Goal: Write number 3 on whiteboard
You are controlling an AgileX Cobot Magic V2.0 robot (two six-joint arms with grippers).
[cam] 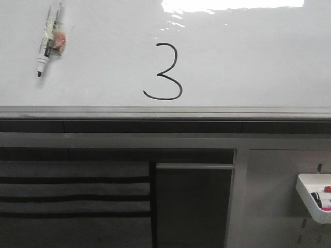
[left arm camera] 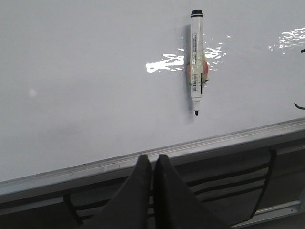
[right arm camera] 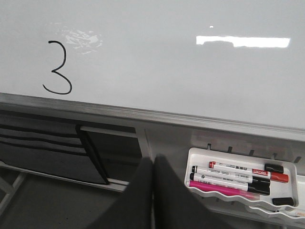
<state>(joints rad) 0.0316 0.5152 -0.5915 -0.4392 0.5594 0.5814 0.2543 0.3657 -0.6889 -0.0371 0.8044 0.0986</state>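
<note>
The whiteboard (cam: 248, 57) fills the far half of the front view, glossy with glare. A black number 3 (cam: 164, 71) is drawn on it near its grey edge rail (cam: 165, 112); the digit also shows in the right wrist view (right arm camera: 58, 67). A white marker pen (cam: 49, 37) lies uncapped on the board at the left, also in the left wrist view (left arm camera: 197, 62). My left gripper (left arm camera: 152, 160) is shut and empty, in front of the rail. My right gripper (right arm camera: 152, 162) is shut and empty, off the board beside the tray. Neither gripper shows in the front view.
A white tray (right arm camera: 238, 183) on the grey pegboard panel (cam: 274, 206) holds several markers, red, black and pink. Below the rail hang dark fabric pockets (cam: 72, 196) and a dark panel (cam: 194, 204).
</note>
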